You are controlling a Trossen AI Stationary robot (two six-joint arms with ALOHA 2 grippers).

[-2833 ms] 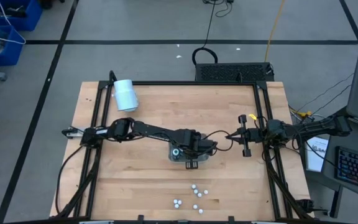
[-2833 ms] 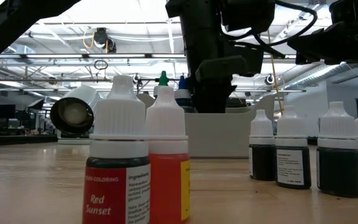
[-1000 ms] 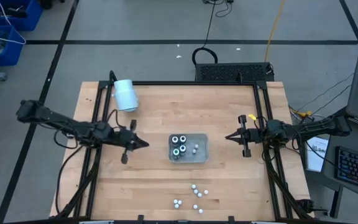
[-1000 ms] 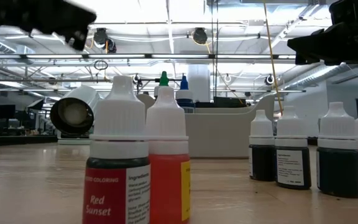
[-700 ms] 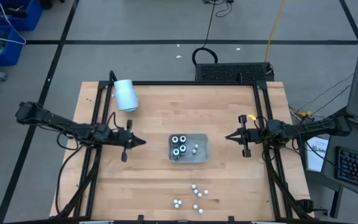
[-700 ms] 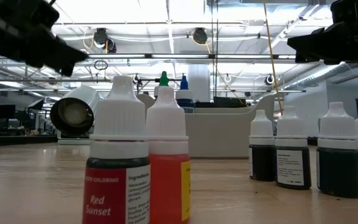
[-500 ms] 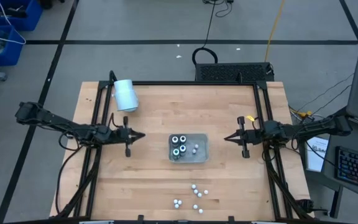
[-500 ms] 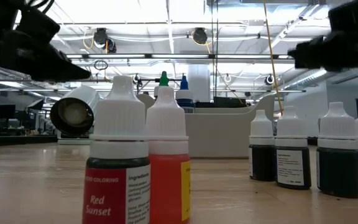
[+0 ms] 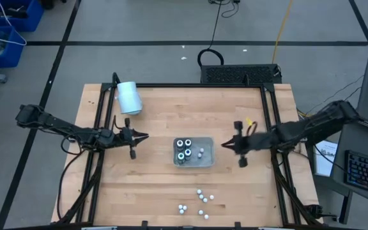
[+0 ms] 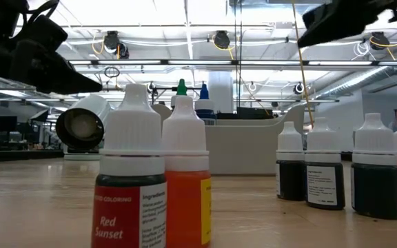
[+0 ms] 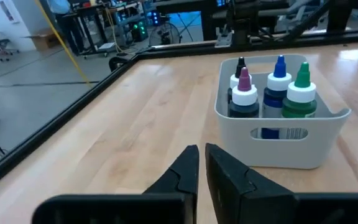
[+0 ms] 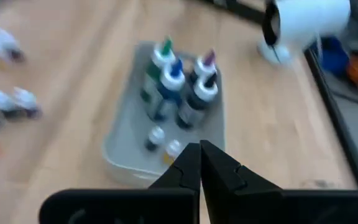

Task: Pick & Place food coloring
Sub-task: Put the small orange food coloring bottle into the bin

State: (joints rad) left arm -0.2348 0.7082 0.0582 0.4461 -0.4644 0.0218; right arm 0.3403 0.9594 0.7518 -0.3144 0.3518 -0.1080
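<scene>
Bare tabletop (image 9: 158, 115) is left between the left pincer (image 9: 144, 136) and the tray (image 9: 193, 152); the right pincer (image 9: 226, 145) is just beside its far wall

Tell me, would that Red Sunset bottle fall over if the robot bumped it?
Probably, yes. The Red Sunset bottle stands tall and narrow on the smooth wooden table, so a nudge near its white cap would likely tip it. It stands close beside the orange bottle, so that could topple too.
</scene>
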